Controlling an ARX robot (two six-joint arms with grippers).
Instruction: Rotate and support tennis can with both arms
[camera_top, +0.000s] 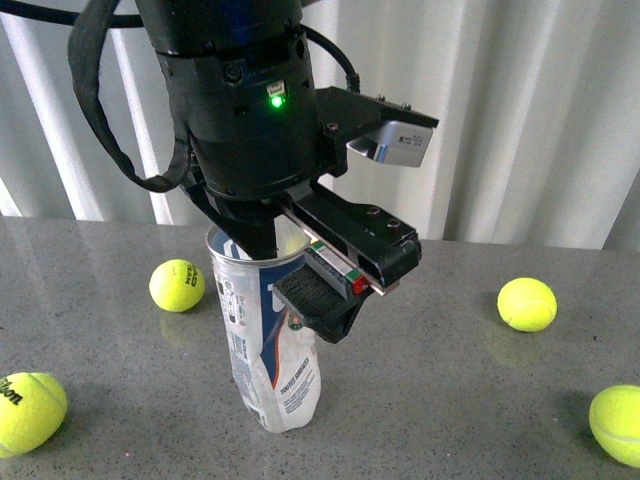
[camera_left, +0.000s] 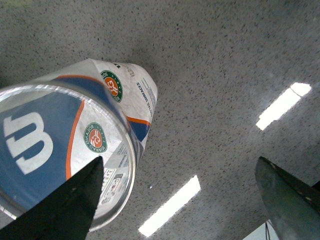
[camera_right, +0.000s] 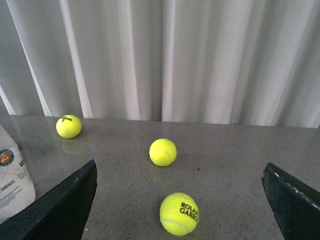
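The tennis can (camera_top: 272, 352) stands upright on the grey table (camera_top: 450, 400), open end up, with its lower part dented. The bulky black left arm (camera_top: 245, 110) hangs over it. My left gripper (camera_top: 340, 270) is open just right of the can's silver rim. In the left wrist view the can (camera_left: 60, 145) lies against one finger (camera_left: 75, 200), not between the two; the left gripper (camera_left: 179, 162) is empty. My right gripper (camera_right: 179, 172) is open and empty, low over the table. The can's base (camera_right: 12, 175) shows at the edge of its view.
Yellow-green tennis balls lie around the can: one at its left (camera_top: 177, 285), one at front left (camera_top: 28, 412), two on the right (camera_top: 527, 304) (camera_top: 618, 425). Three balls show in the right wrist view, the nearest (camera_right: 179, 214) between the fingers. A white curtain (camera_top: 520, 120) hangs behind.
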